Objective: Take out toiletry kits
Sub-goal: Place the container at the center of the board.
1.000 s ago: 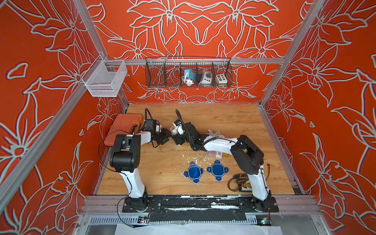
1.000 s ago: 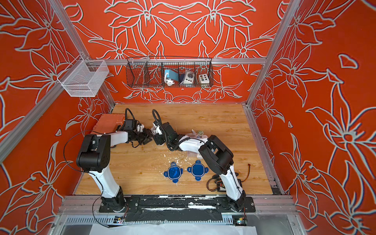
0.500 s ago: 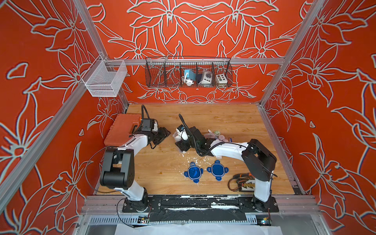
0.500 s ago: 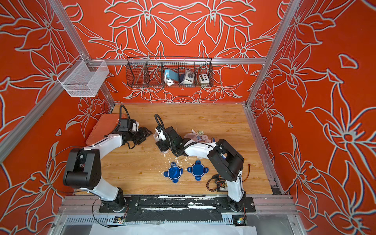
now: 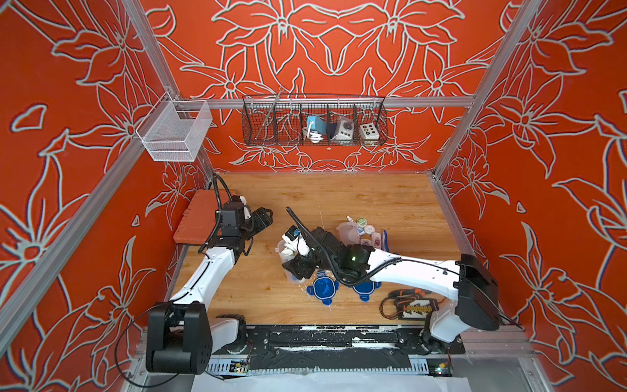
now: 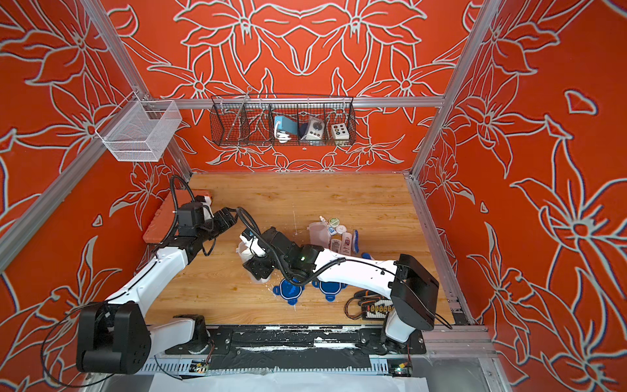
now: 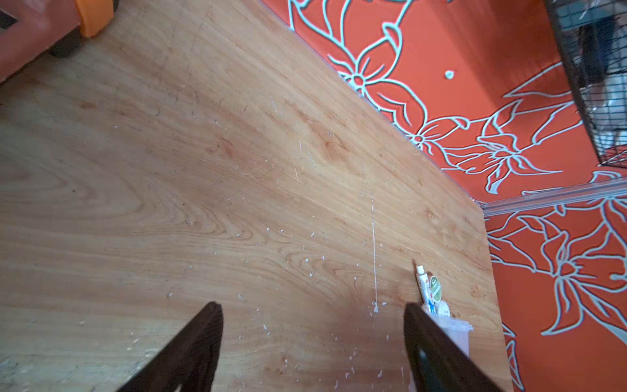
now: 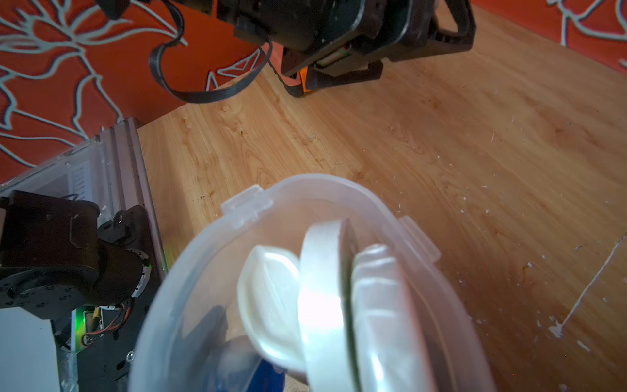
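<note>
Second kit's turn. Right claw [image 5: 300, 267] clamps clear tub [image 5: 282, 250], centre of a top view, toiletries [image 8: 322, 288] inside; other kit [image 5: 368, 234] lies on table [image 5: 305, 197], right of centre. Left claw [image 7: 312, 307] wide, empty — next, likely reach in, pull items out.

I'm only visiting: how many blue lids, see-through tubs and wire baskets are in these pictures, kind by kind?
2 blue four-tabbed plastic lids
2 clear plastic tubs
2 wire mesh wall baskets
Total: 6
</note>
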